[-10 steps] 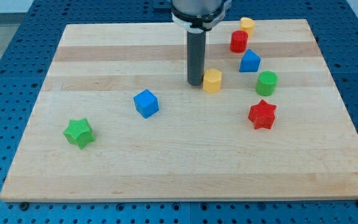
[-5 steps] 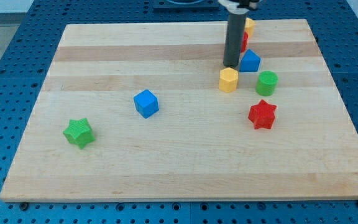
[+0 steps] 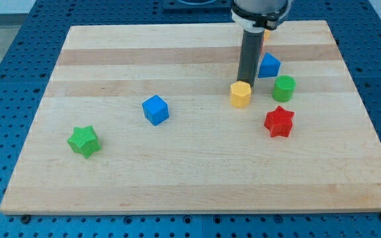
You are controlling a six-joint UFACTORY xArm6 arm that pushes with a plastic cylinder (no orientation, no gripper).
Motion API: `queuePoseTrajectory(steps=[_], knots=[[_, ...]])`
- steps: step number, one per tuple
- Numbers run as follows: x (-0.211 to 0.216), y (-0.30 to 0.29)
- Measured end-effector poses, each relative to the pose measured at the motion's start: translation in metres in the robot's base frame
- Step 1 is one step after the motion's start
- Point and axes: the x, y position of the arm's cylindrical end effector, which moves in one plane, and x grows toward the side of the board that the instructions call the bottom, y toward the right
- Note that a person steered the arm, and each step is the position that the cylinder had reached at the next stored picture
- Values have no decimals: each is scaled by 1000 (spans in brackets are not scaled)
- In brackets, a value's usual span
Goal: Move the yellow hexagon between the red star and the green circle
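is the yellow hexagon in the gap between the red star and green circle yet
Not yet. The yellow hexagon sits to the view's left of both the green circle and red star; my tip touches its top edge.

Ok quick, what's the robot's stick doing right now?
My tip: no gripper, holds nothing; it sits right behind the yellow hexagon, on the side toward the view's top.
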Motion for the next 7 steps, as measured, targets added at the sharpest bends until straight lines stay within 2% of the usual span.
queuePoseTrajectory(steps=[2,4,5,7], knots=[[19,0],[21,-7],[13,-46],[34,-57]])
